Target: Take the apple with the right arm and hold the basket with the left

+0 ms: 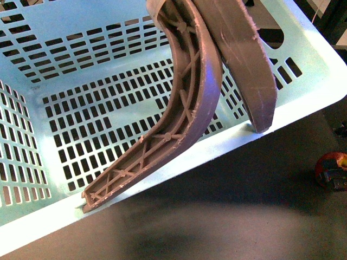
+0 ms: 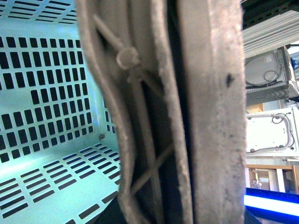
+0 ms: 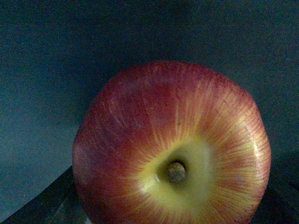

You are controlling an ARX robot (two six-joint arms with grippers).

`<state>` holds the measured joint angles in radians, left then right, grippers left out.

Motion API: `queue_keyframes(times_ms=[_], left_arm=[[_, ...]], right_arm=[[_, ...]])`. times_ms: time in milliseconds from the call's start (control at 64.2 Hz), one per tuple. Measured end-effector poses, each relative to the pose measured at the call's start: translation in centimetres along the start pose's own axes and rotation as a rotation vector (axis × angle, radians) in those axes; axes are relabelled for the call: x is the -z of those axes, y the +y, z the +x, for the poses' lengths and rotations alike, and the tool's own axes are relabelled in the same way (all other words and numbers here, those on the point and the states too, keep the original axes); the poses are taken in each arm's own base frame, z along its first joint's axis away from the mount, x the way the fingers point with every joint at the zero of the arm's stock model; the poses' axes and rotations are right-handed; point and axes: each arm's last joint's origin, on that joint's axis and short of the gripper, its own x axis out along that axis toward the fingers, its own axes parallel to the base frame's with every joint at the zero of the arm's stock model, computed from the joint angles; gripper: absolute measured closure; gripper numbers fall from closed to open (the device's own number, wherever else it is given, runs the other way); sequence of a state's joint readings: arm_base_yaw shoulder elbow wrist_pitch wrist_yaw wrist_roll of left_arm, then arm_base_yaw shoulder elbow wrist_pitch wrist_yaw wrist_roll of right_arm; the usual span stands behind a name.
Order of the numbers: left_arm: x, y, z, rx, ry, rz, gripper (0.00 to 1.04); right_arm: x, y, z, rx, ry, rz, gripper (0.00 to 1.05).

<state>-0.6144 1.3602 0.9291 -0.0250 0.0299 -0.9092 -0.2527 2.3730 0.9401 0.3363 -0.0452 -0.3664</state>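
The basket (image 1: 206,160) fills the left and far part of the front view, tilted, with its two brown handles (image 1: 190,92) raised and pressed side by side. The left wrist view shows those handles up close, so I cannot tell whether the left gripper is closed on them. The apple (image 1: 329,162) sits at the far right over the dark table (image 1: 244,216), well apart from the basket. The right gripper (image 3: 163,205) seems clamped on it, a dark finger (image 3: 44,203) on each side and the stem facing the camera.
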Motion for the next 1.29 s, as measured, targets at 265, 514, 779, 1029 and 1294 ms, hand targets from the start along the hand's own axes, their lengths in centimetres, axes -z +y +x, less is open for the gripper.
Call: queue_keyframes(times_ms=[265,514,779,1029,1294], left_arm=[[0.0,0.0,0.0,0.0,0.0,0.0,0.9],[0.0,0.0,0.0,0.001,0.002,0.0,0.9],[0.0,0.0,0.0,0.001,0.001,0.0,0.9],[0.0,0.0,0.0,0.0,0.0,0.0,0.9],[0.0,0.0,0.0,0.0,0.0,0.0,0.9]], right_arm=[[-2.8,-0.9,-5.8,-0.039,-0.17,-0.12,0.3],[-5.5,-0.6,-14.4,-0.109,-0.395,-0.19,0.3],[-7.3,1.2,-24.0,-0.159,-0.626,-0.182,0.3],[-8.0,5.0,-31.0,-0.235,-0.775,-0.184,0.3],[-8.7,10.3,-32.5,-0.318,-0.806,-0.216,0.3]])
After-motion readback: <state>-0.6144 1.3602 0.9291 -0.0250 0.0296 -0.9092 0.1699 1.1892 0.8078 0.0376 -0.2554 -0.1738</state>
